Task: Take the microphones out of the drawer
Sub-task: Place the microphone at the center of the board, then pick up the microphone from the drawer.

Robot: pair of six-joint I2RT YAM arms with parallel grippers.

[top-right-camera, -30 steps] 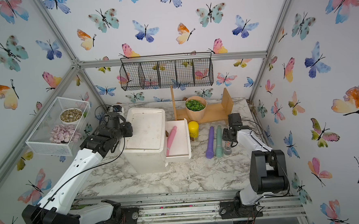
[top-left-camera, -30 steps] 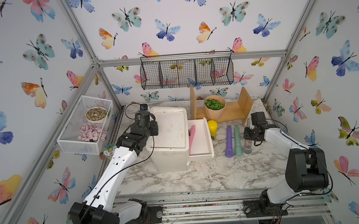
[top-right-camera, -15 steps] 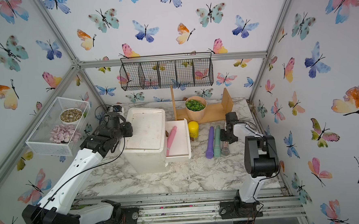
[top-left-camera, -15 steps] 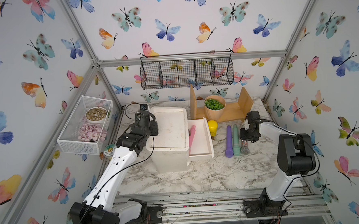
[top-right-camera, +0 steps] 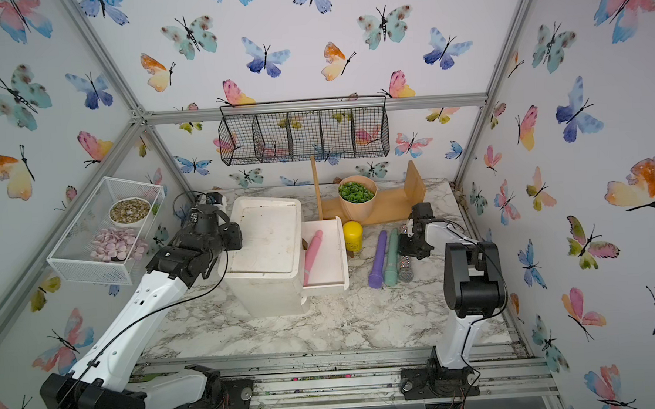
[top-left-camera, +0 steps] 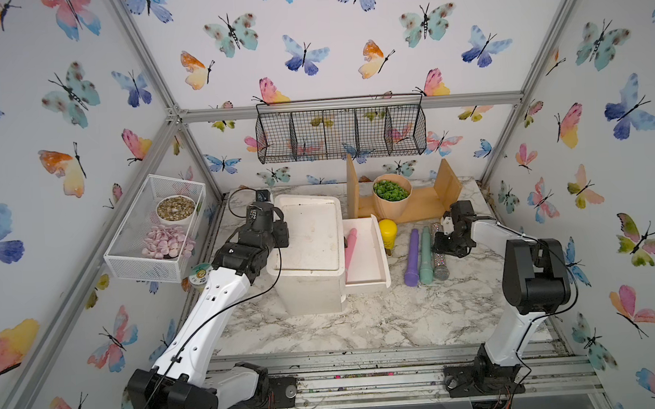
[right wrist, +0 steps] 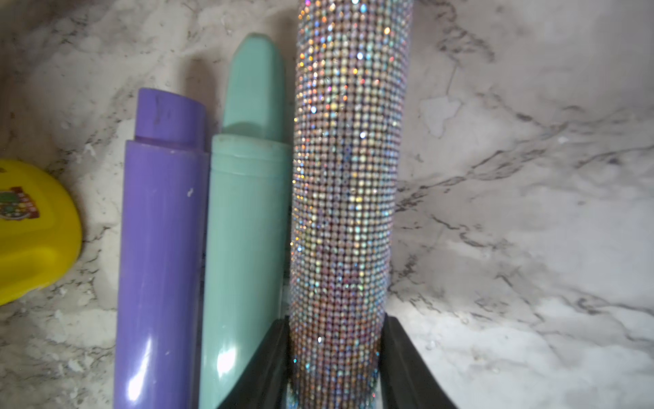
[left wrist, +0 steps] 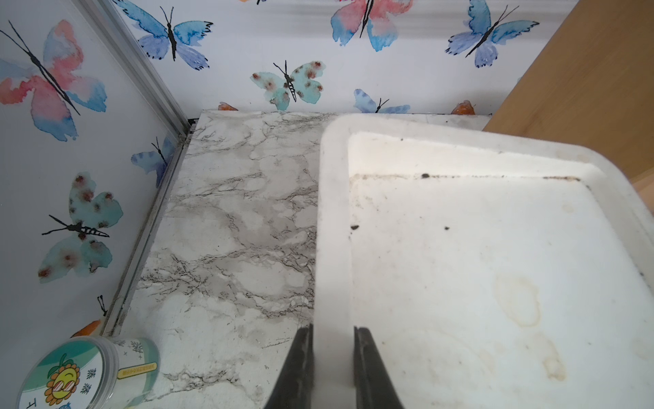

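Note:
A pink microphone [top-left-camera: 350, 246] lies inside the open white drawer [top-left-camera: 380, 245], seen in both top views [top-right-camera: 313, 252]. The drawer sticks out of a white cabinet [top-left-camera: 312, 244]. My left gripper [left wrist: 332, 340] is shut on the cabinet's raised top rim [left wrist: 331, 212]. A glittery silver microphone [right wrist: 348, 177] lies flat on the marble, right of the drawer [top-left-camera: 439, 263]. My right gripper [right wrist: 334, 329] is shut on its handle, with a finger pressed against each side. A teal microphone [right wrist: 247, 212] and a purple one [right wrist: 162, 230] lie right beside it.
A yellow jar [top-left-camera: 387, 231] stands between the drawer and the microphones. A wooden stand with a potted plant [top-left-camera: 391, 194] is behind them. A black wire basket [top-left-camera: 341, 129] hangs on the back wall, and a white mesh basket [top-left-camera: 154, 230] on the left wall. A small labelled tub [left wrist: 85, 375] sits near the left arm.
The right arm's elbow has swung in toward the table and its gripper has shifted a little left, with the glittery microphone between its fingers. The left arm has not moved.

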